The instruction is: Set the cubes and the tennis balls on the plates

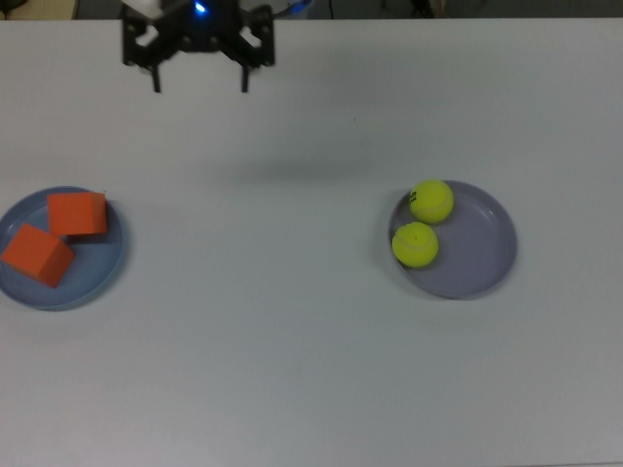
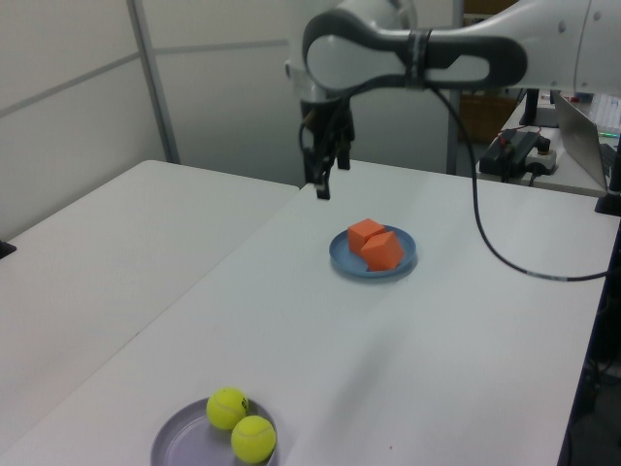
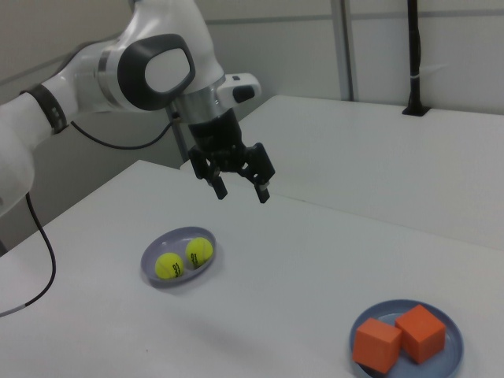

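Cubes (image 1: 54,233): two, on blue plate (image 1: 109,268). Balls (image 1: 422,223): two, on lavender plate (image 1: 477,253). Gripper (image 1: 200,83): aloft, jaws spread, grasping nothing.

cubes (image 1: 54,233): orange | tennis balls (image 1: 422,223): yellow-green | plates (image 1: 482,264): lavender, light blue | table (image 1: 292,311): white

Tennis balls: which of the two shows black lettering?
Both: the tennis ball nearer the top view's top edge, at the lavender plate rim; dark print shows on its side. The other ball, just below it, shows dark print too.
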Robot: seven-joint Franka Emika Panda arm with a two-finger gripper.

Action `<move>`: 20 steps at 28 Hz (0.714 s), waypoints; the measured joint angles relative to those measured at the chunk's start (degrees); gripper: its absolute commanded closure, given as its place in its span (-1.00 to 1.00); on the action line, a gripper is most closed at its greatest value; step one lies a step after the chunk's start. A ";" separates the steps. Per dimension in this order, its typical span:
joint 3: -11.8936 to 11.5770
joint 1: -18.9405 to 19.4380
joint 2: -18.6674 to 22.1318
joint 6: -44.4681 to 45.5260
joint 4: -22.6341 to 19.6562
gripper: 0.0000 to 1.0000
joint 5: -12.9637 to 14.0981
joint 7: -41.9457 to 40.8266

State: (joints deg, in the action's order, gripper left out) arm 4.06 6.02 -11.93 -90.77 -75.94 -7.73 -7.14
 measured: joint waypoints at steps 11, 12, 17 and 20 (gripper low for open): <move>-1.79 -1.50 2.21 0.29 -0.01 -1.00 0.23 -0.76; -1.80 -1.58 2.20 0.67 -0.05 -1.00 0.23 -0.79; -1.73 -1.47 2.18 1.54 -0.33 -1.00 -0.60 -0.83; -1.69 -1.42 2.18 1.54 -0.53 -1.00 -1.39 -1.01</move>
State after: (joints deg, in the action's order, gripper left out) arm 2.37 4.60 -9.75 -89.23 -76.47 -9.12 -8.15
